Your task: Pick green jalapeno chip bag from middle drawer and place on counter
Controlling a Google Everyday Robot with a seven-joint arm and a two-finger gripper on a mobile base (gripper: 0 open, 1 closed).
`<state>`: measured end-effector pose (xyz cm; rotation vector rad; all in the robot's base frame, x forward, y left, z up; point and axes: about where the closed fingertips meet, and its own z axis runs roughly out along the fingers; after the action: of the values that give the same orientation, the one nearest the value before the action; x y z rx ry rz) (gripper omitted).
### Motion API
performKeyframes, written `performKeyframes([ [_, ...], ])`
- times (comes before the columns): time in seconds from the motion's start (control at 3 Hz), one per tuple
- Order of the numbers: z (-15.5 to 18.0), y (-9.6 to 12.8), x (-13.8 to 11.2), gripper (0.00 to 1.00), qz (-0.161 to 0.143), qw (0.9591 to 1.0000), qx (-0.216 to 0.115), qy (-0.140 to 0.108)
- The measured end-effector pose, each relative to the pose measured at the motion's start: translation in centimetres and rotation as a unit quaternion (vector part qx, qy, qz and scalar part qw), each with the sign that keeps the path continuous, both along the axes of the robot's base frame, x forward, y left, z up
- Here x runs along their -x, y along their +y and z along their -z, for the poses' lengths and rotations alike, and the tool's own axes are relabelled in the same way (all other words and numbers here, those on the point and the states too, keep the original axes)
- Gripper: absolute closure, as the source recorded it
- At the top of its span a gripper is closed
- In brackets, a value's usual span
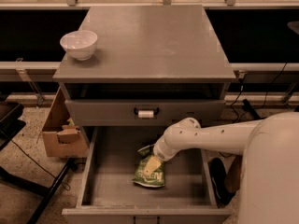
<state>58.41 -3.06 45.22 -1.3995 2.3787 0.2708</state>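
Note:
The green jalapeno chip bag lies flat on the floor of the open middle drawer, near its centre. My white arm reaches in from the right, and my gripper is open above the bag's upper part, its pale fingers not yet touching the packet. The bag rests on the drawer bottom. The counter is the grey top slab above, with a white bowl at its left front corner.
A partly open grey drawer front with a black handle and white tag sits just above the open drawer. A cardboard box stands on the floor at the left. Cables and dark objects lie at the right of the cabinet.

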Motion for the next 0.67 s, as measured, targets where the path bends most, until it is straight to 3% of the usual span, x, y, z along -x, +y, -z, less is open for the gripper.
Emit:
performKeyframes([
  [0.33, 2.7, 2.2, -0.4, 0.00, 0.002, 0.9999, -0.004, 0.017],
  [0.67, 4.9, 4.4, -0.7, 0.14, 0.002, 0.9995, 0.003, 0.031],
])
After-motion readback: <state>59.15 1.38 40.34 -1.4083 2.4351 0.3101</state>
